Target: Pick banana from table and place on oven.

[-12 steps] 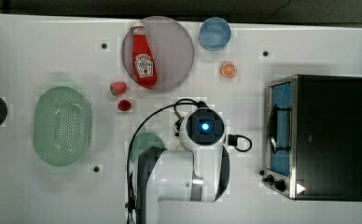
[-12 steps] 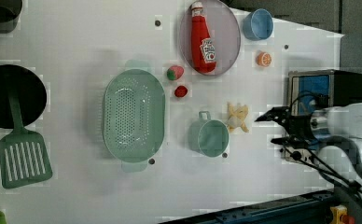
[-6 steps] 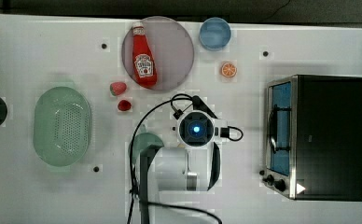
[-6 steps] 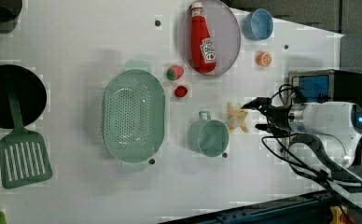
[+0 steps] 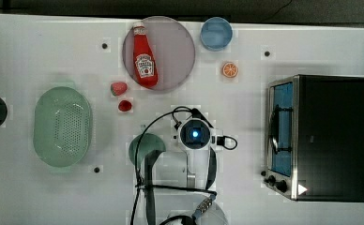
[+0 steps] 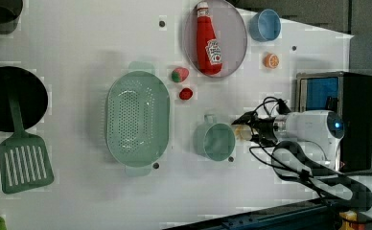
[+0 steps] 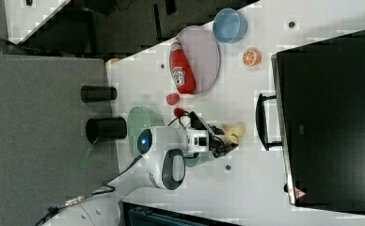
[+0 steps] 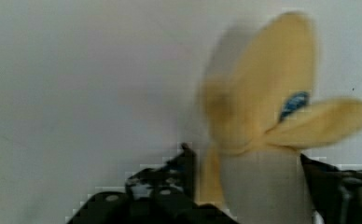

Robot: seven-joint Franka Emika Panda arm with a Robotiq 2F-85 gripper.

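On the white table [image 5: 39, 56], going from the top view's left, a pale green colander [image 5: 62, 126] lay flat, with a green spatula [image 6: 23, 155] and a dark round pan [image 6: 11, 98] seen further out on the left view's left. Next came two small red toy fruits [image 5: 119, 88] and a ketchup bottle [image 5: 145, 63] lying on a greyish plate [image 5: 178, 35]. A green mug [image 6: 216, 141] stood just beside the arm, and a blue bowl [image 5: 216, 33] and an orange slice [image 5: 230, 70] sat near the far edge.

In the middle, the arm reached down over the table, its gripper [image 6: 247, 130] low at the banana [image 7: 232, 130]. The banana lay on the tabletop between the mug and the oven [image 5: 330, 136], well apart from the oven's handle in the right view. Close up, in the wrist view, the banana [image 8: 263, 121] sat between the two dark fingers [image 8: 170, 186], its cream tip toward the camera and its yellow peel flaps spread outward. The fingers flanked it on either side, but I could not tell whether they were pressing on it or standing just off it.

On the top view's right stood the oven, black top bare, blue glass door shut and facing the arm.
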